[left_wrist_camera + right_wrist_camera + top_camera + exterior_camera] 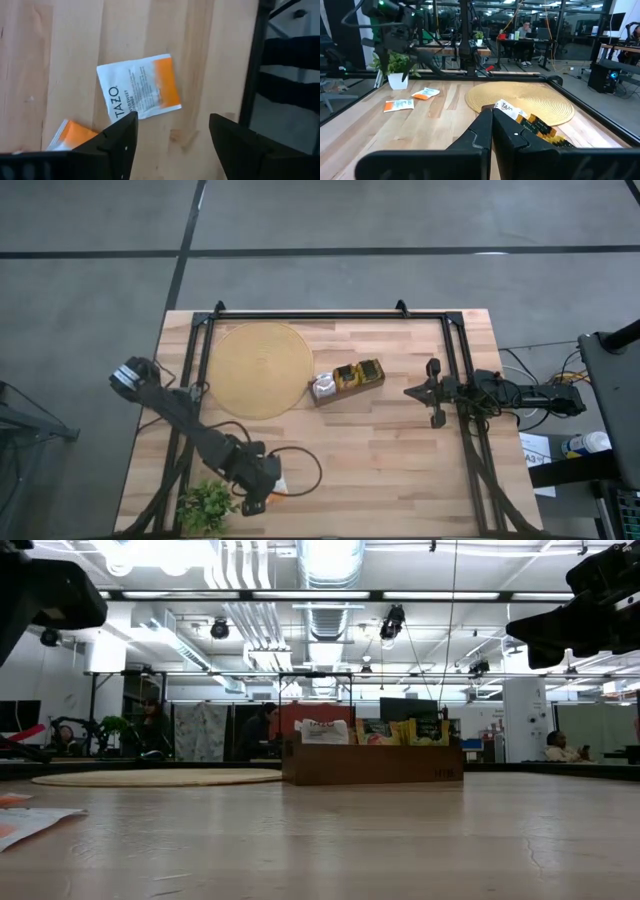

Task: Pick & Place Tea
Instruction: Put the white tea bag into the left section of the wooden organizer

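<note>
Plant (207,505) beside left tool (262,498)

From above, the left claw (262,498) covers most of the sachets under it, so only an orange sliver (283,492) shows beside its fingers and their number cannot be counted there. In the left wrist view a second orange sachet (70,136) is partly hidden behind the claw's finger (117,142), and the fine print on the white-and-orange sachet (139,86) is too small to read. The tray (347,382) is small from overhead, but its white sachet can be told from the yellow ones. In the right wrist view the right claw (492,131) blocks much of the tray (540,129). People in the room behind are too distant to make out.
</note>
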Motion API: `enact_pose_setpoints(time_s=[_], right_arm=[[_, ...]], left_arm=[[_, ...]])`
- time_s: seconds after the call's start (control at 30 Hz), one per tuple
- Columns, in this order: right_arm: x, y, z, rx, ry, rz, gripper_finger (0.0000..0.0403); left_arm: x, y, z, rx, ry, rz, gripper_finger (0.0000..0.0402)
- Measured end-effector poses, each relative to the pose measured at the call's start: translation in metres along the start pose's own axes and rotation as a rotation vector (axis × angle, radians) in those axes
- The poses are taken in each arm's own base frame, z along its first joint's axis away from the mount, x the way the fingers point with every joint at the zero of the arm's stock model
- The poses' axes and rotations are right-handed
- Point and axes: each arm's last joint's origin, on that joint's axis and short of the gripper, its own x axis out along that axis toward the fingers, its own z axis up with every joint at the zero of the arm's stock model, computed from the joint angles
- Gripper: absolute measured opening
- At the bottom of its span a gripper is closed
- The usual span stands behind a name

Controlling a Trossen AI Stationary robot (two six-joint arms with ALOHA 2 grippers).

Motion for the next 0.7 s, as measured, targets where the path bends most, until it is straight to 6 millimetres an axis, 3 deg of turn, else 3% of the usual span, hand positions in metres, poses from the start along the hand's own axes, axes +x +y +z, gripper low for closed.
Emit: enact_pose_setpoints(time_s=[0.4,0.7], right_arm=[[0.0,0.0,0.0,0.0,0.0,0.001,0.0009],[0.0,0.0,0.0,0.0,0.0,0.0,0.0009]], left_arm=[[0.044,0.007,-0.004,-0.042,0.015,0.178,0.0238],[0.062,0.018,0.001,-0.149,-0.016,0.282,0.0237]])
